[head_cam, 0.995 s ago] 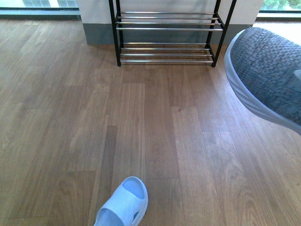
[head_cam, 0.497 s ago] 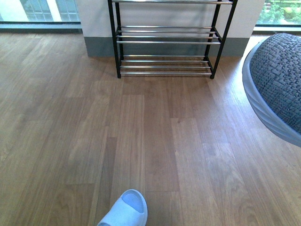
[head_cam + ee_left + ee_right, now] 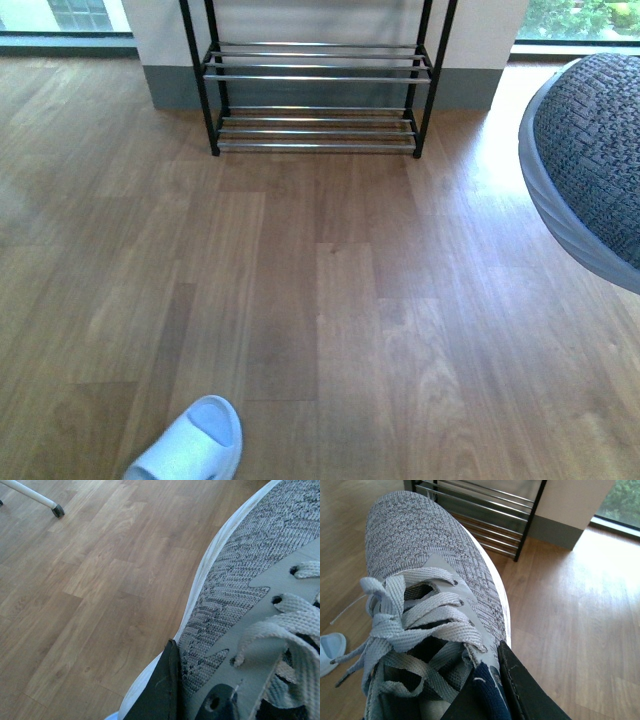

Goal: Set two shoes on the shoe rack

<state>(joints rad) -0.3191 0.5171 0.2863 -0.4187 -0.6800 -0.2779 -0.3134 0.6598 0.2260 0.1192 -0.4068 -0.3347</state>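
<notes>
Front view, lower left: pale blue slide sandal on the wood floor, partly cut off by the bottom edge. It sat near bottom centre in the earlier frames and is now further left. Nothing touches it.

Upper centre-left: shoe rack against the wall, and the tiers in view are bare. It has slid left across the frame since half a second ago, at about the same apparent size. I read that as the camera swinging right rather than closing in.

Right edge: grey sneaker held in the air, toe toward upper left, well apart from the rack. It covers about the same patch as half a second ago, and sits further right than a second ago.

Judgement: carry phase, no shoe placed yet, and the rack must be brought back in line before set-down.

Left wrist view: left-wrist sneaker fills the right side of the frame. The left gripper looks clamped on its side wall, one dark finger outside and one by the eyelets. Can't tell whether it is the same shoe as the one in front view.

Right wrist view: right gripper is pinched on the grey sneaker's collar, with the rack at the top of the frame.
</notes>
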